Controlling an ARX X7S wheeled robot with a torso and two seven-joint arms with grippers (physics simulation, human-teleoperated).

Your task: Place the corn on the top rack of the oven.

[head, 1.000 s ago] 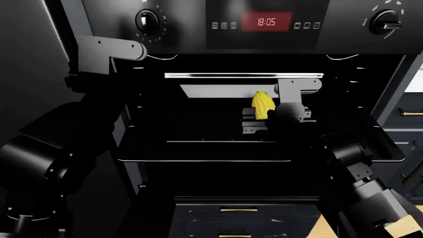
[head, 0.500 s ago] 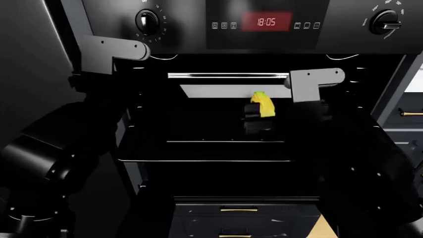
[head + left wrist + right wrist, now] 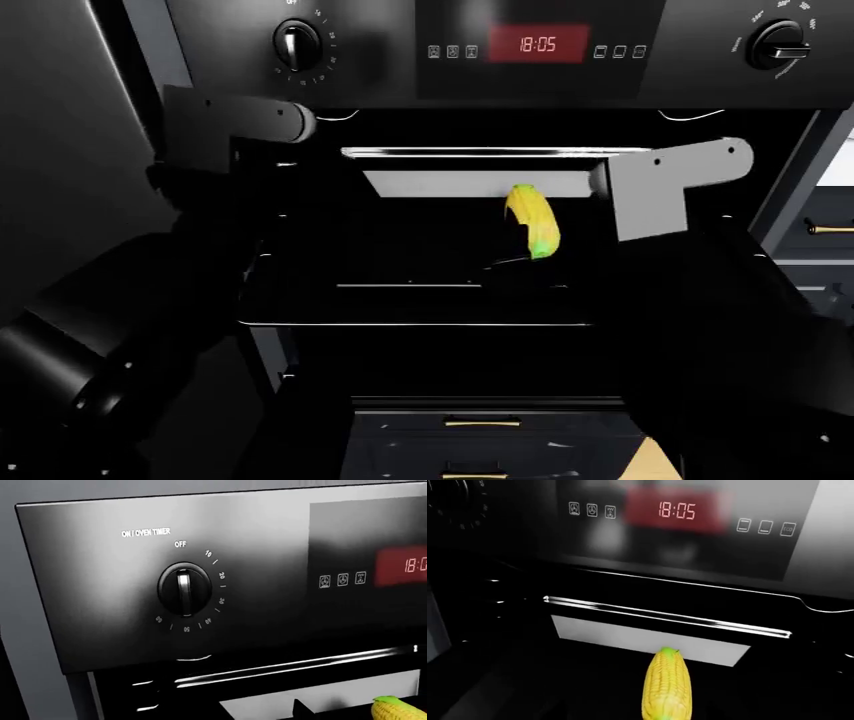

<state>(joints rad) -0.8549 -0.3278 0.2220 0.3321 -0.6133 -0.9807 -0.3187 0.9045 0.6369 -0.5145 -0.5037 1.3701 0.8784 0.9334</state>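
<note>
Corn (image 3: 533, 228): yellow cob with a green tip, sitting inside the oven (image 3: 534, 60) cavity, standing nearly on end and leaning slightly; we are seeing its lower end merge into a dark shape that we cannot make out. We are also catching the corn in the right wrist view (image 3: 667, 687), cut off at the picture's edge, and a sliver of it in the left wrist view (image 3: 399, 711).

Top rack: we are not managing to pick out its wires in the dark cavity, so we cannot tell whether the cob is resting on it. A bright silvery bar (image 3: 494, 152) is spanning the cavity's upper front, with a pale grey panel (image 3: 467, 183) just behind the corn.

Right gripper: our right arm (image 3: 667, 190) is reaching in just beside the corn, and its claw is lost in shadow; we cannot tell whether it is released or grasping.

Left gripper: our left arm (image 3: 227, 125) is hanging near the cavity's left edge, well apart from the corn; its claw is out of sight but for a dark fingertip at the bottom of the left wrist view.

Surroundings: red clock display (image 3: 539, 44) reading 18:05, timer knob (image 3: 184, 591) pointing to OFF, second knob (image 3: 781, 46), drawers with brass handles (image 3: 481, 424) below.
</note>
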